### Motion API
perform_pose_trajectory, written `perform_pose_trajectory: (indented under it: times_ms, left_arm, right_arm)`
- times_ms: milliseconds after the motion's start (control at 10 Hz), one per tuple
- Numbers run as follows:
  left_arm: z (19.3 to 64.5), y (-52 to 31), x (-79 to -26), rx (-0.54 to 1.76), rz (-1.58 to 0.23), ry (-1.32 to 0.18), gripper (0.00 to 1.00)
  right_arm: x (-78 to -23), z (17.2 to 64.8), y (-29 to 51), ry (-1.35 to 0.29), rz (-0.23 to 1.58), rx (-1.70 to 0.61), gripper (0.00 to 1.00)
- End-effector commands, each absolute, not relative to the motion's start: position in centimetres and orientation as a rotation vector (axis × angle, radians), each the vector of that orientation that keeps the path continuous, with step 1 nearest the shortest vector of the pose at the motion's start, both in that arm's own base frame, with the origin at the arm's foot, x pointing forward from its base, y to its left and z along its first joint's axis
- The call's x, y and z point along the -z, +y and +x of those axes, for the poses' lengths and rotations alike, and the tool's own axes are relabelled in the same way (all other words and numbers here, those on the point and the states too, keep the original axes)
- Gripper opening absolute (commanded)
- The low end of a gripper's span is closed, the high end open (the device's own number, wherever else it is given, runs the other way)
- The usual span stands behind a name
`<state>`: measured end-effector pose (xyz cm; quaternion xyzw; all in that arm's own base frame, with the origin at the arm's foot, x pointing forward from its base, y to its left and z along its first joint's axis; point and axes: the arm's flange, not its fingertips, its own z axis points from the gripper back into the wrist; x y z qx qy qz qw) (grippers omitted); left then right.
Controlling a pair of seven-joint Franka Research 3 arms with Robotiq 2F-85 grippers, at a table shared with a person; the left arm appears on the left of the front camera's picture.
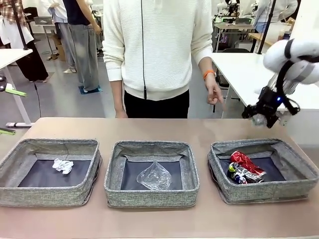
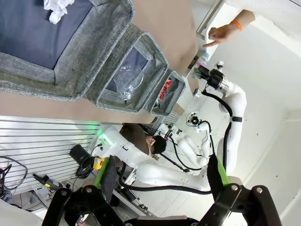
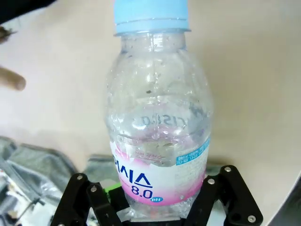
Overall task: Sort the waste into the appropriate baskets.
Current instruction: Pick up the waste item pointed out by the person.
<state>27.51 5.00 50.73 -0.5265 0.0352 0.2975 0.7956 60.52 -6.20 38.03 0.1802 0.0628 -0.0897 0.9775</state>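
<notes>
My right gripper (image 1: 261, 116) is shut on the small clear bottle (image 3: 157, 122) with the pink label and blue cap, held in the air above the far right corner of the right basket (image 1: 299, 174). That basket holds a dented red can (image 1: 246, 163) and a black-and-silver can (image 1: 238, 174). A wrinkly clear plastic piece (image 1: 154, 176) lies in the middle basket (image 1: 114, 174). The left basket (image 1: 20, 154) holds a white paper wad (image 1: 63, 166). My left gripper (image 2: 160, 188) stands open and empty, off the table's side.
A person in a white sweater stands at the far edge, one hand (image 1: 214, 94) hanging near my right gripper. Bare brown tabletop (image 1: 149, 129) runs behind and in front of the baskets. A white table (image 1: 239, 69) stands behind on the right.
</notes>
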Motion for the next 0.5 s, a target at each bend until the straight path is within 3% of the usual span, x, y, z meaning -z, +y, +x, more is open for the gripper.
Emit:
perform_pose_trajectory:
  times_ms: [0,200,400]
  left_arm:
    - [27.4,5.2,-50.9,-0.620,-1.143,0.071,1.00]
    - [27.4,5.2,-50.9,-0.620,-1.143,0.071,1.00]
    - [27.4,5.2,-50.9,-0.620,-1.143,0.071,1.00]
  right_arm:
    - [-44.2,56.2,-5.2,0.117,0.461,0.334,0.00]
    - [-50.7,51.1,-0.9,0.166,0.502,0.486,0.00]
    - [-52.8,45.5,7.1,0.167,0.462,0.547,0.00]
